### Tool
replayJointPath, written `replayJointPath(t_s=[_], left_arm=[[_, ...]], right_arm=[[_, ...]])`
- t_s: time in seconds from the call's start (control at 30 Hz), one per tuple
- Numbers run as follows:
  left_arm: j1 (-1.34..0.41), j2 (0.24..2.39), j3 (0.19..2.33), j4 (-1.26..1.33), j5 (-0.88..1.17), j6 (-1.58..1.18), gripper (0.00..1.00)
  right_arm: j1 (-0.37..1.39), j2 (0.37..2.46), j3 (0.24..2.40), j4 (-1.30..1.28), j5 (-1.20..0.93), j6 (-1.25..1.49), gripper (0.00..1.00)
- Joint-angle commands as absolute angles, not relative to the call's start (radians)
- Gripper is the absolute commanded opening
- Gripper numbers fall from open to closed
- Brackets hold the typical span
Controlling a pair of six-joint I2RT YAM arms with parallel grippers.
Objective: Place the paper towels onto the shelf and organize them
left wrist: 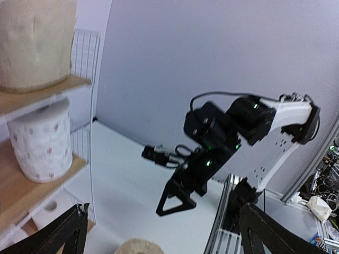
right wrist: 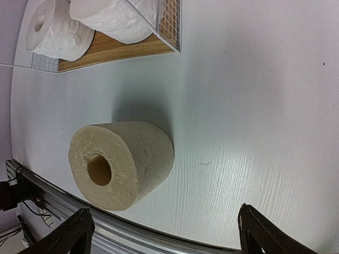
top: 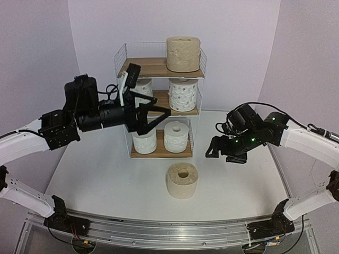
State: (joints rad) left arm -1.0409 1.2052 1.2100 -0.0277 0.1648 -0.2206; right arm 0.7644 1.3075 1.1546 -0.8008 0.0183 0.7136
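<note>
On the left, the left gripper (top: pixel 158 117) hangs in front of the shelf (top: pixel 151 67) at about its middle tier, jaws spread wide with nothing between them. The shelf holds five rolls: a beige roll (top: pixel 184 54) alone on the right of the top board, two dotted rolls (top: pixel 184 94) on the middle one, and two plain white rolls (top: pixel 176 136) on the bottom. The sixth, the second beige roll (top: pixel 183 180), stands on end on the counter (top: pixel 100 174) just in front of the shelf, its core pointing straight up. Further right, the right gripper (top: pixel 221 154) hovers above the counter, jaws apart and empty. The roll lies to its left and a little toward the near edge. I'd judge the right arm the nearer of the two. With the roll's axis upright, the gripper would have to close across its round sides, and the free spot looks to be beside the beige one up top.
</note>
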Motion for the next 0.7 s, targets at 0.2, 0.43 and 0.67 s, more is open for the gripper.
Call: replayJointPath(t_s=[0.2, 0.43, 0.67], left_arm=[[-1.076, 1.133, 0.799, -0.027, 0.010, -0.474, 0.99], [-1.080, 1.043, 0.656, -0.080, -0.097, -0.516, 0.99], [-1.082, 1.061, 0.630, -0.050, -0.126, -0.519, 1.00]], right_arm=[[0.895, 1.493, 1.159, -0.662, 0.055, 0.736, 0.90], [0.935, 1.604, 1.186, -0.630, 0.056, 0.736, 0.89], [0.942, 1.665, 1.206, -0.611, 0.105, 0.761, 0.87]])
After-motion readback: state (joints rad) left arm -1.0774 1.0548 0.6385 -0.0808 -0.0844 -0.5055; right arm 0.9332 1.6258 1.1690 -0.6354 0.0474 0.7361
